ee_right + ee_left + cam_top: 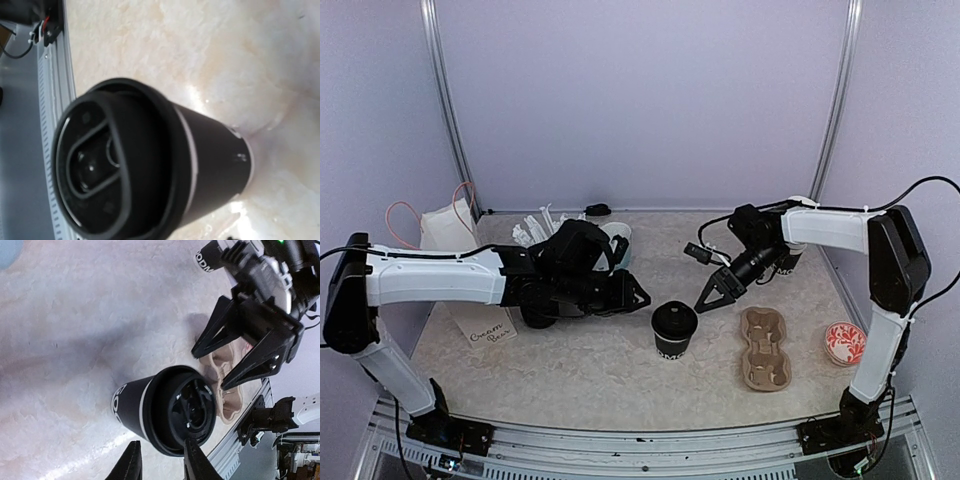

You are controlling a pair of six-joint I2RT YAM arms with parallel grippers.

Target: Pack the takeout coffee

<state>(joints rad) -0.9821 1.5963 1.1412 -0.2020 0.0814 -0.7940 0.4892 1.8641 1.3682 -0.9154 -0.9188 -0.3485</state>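
One black takeout cup (675, 332) with its black lid on stands upright on the table between my two grippers. It also shows in the left wrist view (160, 410) and fills the right wrist view (150, 160). My left gripper (642, 297) is open just left of it; its fingertips (194, 460) are close to the lid rim and hold nothing. My right gripper (713, 303) is open and empty just right of the cup, and it also shows in the left wrist view (209, 369). A second black cup (788, 260) stands behind the right arm, mostly hidden.
A brown cardboard cup carrier (765, 348) lies right of the cup. A red and white dish (844, 343) sits at the right edge. A light blue mug (618, 240), white sticks (535, 228), a white bag (445, 228) and a handwritten card (490, 333) are at the left.
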